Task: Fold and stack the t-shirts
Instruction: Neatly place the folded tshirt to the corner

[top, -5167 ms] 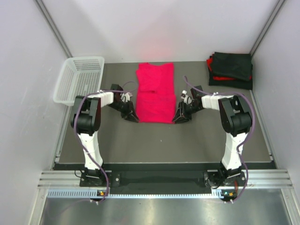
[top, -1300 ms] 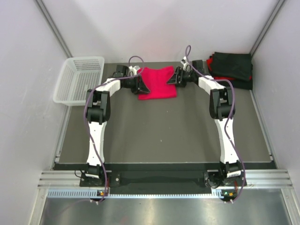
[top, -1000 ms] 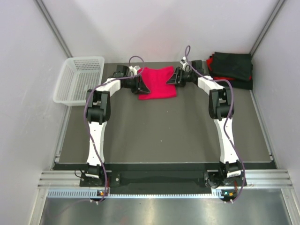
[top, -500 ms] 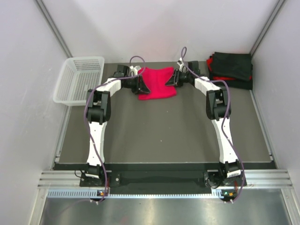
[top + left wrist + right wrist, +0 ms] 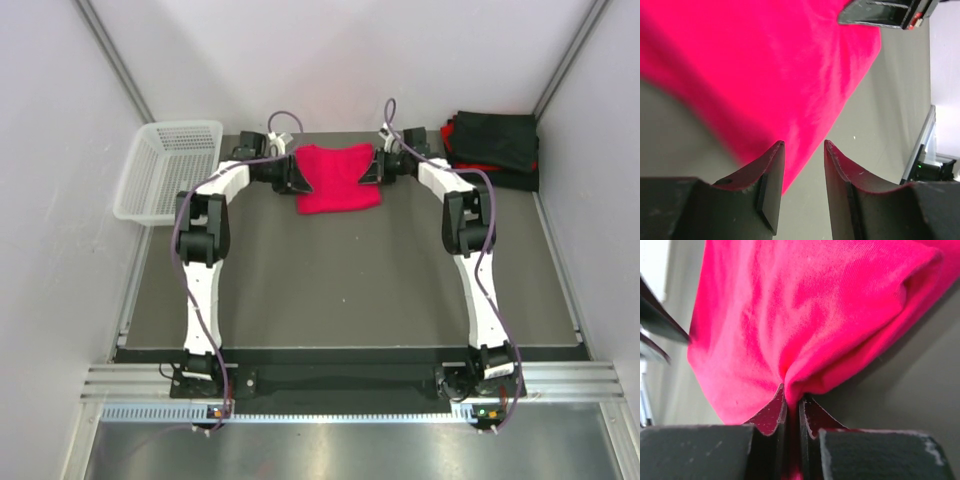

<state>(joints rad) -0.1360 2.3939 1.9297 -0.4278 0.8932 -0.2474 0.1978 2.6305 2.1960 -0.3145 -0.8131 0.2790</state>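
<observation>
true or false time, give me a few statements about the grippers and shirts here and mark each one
The right gripper is shut on the red t-shirt. True.
The left gripper is clamped shut. False: its jaws stand apart over the shirt's edge.
The white basket sits right of the red t-shirt. False: it sits to its left.
A stack of folded shirts lies in the far right corner. True.
</observation>
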